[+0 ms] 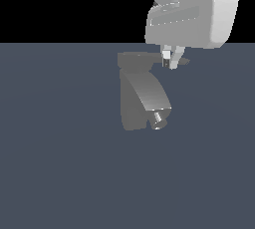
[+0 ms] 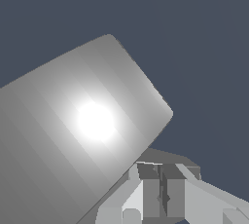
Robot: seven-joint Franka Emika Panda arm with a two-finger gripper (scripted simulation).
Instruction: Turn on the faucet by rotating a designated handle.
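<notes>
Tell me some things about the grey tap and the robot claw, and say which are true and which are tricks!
1. The gripper is up at the top of the faucet, by the handle. True.
2. The shiny nozzle sits at the faucet's top end. False: it is at the lower end.
3. The gripper's fingers are spread wide apart. False: they sit close together, with only a thin gap.
4. The faucet's body is matte grey. True.
5. The gripper hangs far away from the faucet, near the floor. False: it is right at the faucet's cap.
</notes>
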